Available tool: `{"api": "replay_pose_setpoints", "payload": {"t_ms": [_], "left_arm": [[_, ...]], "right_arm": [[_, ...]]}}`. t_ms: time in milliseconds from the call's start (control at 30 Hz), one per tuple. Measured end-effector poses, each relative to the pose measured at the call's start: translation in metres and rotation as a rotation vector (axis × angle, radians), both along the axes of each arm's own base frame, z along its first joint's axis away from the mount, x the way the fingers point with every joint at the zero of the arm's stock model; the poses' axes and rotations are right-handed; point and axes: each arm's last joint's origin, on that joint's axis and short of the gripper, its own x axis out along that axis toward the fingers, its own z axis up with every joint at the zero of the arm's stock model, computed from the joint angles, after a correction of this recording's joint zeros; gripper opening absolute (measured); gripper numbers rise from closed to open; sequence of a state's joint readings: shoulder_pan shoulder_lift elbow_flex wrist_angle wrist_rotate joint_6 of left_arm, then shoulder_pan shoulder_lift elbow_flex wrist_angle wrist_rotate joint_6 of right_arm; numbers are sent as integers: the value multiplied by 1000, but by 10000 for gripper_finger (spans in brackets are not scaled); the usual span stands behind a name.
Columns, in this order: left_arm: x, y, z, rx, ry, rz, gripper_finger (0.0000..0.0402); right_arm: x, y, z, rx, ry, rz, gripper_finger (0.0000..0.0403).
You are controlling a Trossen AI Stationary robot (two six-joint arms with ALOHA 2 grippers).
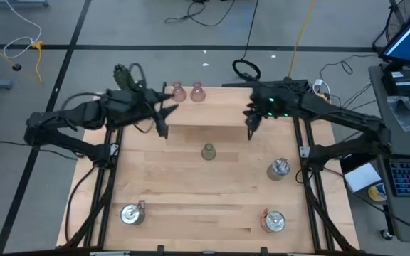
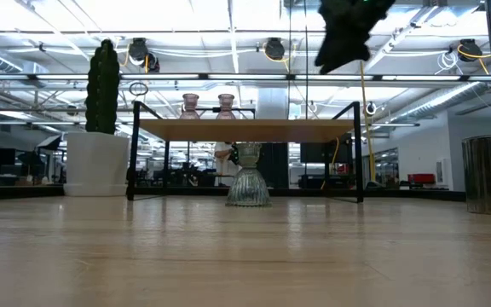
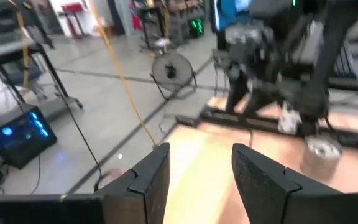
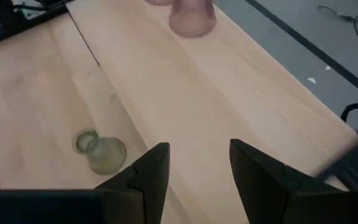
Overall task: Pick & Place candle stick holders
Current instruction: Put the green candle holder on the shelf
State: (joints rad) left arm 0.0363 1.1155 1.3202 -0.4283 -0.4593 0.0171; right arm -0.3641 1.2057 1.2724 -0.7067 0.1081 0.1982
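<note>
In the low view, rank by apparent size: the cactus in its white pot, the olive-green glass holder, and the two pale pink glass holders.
1. Green cactus in its white pot, largest.
2. Olive-green cone-shaped glass holder.
3. The two pale pink glass holders on the raised shelf: alike, not ranked apart.

The pink pair stands farther back, so true sizes are unsure.

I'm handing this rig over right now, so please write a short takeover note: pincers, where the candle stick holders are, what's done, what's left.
Left pincer: open, empty, hovering over the shelf's left end.
Right pincer: open, empty, hovering over the shelf's right end.
Two pink glass holders stand side by side on the raised wooden shelf at the far edge.
Olive-green glass holder stands on the table, mid-centre, in front of the shelf.
Three silver metal holders sit on the table: right, front left, front right.
Done: apparently the two pink ones.
Left: likely the green and silver ones.
</note>
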Motion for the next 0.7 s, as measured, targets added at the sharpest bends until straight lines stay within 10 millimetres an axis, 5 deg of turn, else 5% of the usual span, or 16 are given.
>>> {"api": "replay_pose_setpoints", "payload": {"t_ms": [400,700], "left_arm": [[74,-42,-44,-88,64,-137,170],[131,-55,-100,-274,81,-93,170]], "right_arm": [[-82,32,-50,-22,-253,-15,160],[-119,50,-61,19,-446,89,160]]}}
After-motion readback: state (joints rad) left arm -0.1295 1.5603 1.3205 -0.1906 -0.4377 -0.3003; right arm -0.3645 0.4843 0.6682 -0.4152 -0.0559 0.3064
